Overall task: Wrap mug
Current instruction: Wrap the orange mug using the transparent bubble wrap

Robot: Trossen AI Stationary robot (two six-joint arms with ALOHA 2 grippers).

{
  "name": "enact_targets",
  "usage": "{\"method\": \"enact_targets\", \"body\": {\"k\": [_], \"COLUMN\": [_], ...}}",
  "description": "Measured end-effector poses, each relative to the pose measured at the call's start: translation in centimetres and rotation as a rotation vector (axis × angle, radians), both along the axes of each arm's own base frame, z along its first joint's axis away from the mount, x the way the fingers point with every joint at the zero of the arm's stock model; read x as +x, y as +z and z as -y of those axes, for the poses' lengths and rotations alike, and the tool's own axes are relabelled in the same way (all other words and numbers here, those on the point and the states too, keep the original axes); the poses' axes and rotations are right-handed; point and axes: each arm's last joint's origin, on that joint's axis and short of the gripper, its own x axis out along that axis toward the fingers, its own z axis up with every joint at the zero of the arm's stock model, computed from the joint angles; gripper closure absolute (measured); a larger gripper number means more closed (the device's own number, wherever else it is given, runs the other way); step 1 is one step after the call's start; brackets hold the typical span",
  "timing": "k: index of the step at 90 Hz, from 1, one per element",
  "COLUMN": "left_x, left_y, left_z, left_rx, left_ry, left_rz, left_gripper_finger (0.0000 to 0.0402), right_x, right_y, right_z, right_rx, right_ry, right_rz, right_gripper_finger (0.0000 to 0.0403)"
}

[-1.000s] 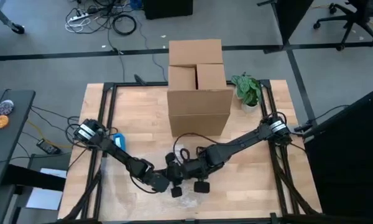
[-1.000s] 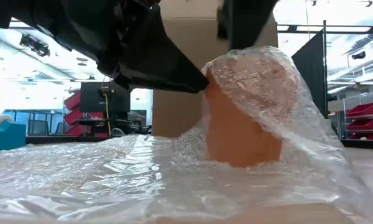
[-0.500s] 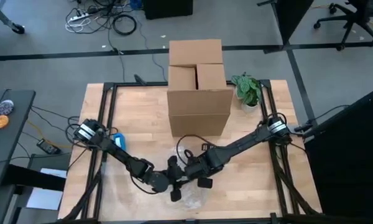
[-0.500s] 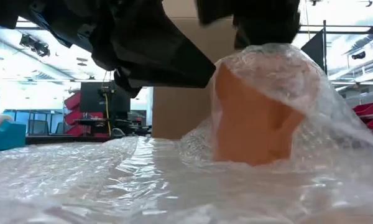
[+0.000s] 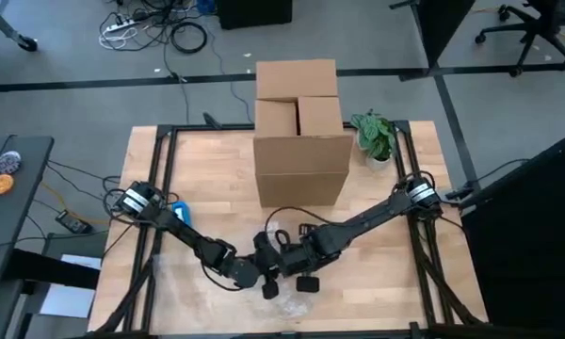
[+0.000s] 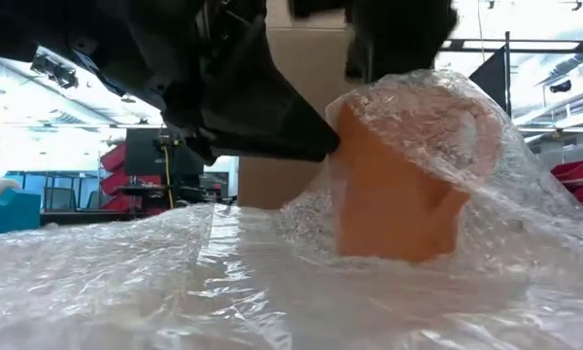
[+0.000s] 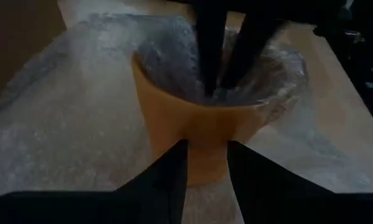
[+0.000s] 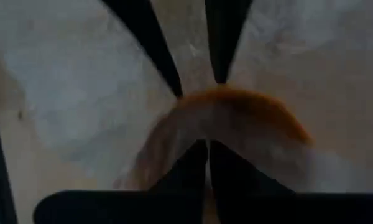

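the orange mug point(image 6: 398, 194) stands in the right-centre of the low view, tilted a little, on a crinkled sheet of bubble wrap point(image 6: 146, 282) that covers the whole lower part of that frame and is pulled up over the mug's top and right side. in the high view the mug is hidden under the two arms, which meet in the lower middle of the frame on the wooden counter point(image 5: 207, 179).

the left gripper point(image 7: 206, 165) is open at the mug: in the left wrist view its two dark fingers point(image 7: 171, 180) stand apart against the outside of the near wall of the orange cup, with orange showing between them and wrap lining the inside of the cup. in the low view it comes in from the upper left and meets the mug's left rim.

the right gripper point(image 8: 208, 155) sits just above the mug, fingers drawn nearly together with only a thin gap; whether it pinches the wrap i cannot tell. the other arm's fingers show beyond it.

a cardboard box point(image 5: 299, 127) stands at the upper centre of the high view, and a small potted plant point(image 5: 374, 137) just to its right.
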Motion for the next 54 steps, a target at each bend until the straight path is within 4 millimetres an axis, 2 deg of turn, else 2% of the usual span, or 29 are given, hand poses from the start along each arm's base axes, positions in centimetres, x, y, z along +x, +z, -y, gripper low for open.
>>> {"method": "enact_targets", "body": {"k": [13,25,36,54], "left_x": [0.0,0.0,0.0,0.0], "left_y": [0.0,0.0,0.0,0.0], "left_z": [0.0,0.0,0.0,0.0], "left_rx": [0.0,0.001,0.001,-0.002], "left_ry": [0.0,0.0,0.0,0.001], "left_rz": [0.0,-0.001,0.0,0.0], "left_gripper_finger": [0.0302,0.0302,0.0302,0.0302], "right_x": [-1.5,-2.7,-2.0,-0.5], "right_y": [3.6,4.4,3.2,-1.7], "right_z": [-0.6,-0.7,-0.7,-0.1], "right_rx": [-0.083,-0.21,-0.214,-0.153], "right_ry": [-0.02,-0.08,-0.086,-0.056], "right_rz": [-0.028,-0.047,-0.021,0.026], "right_gripper_finger": [0.0403,0.0403,0.0403,0.0403]}}
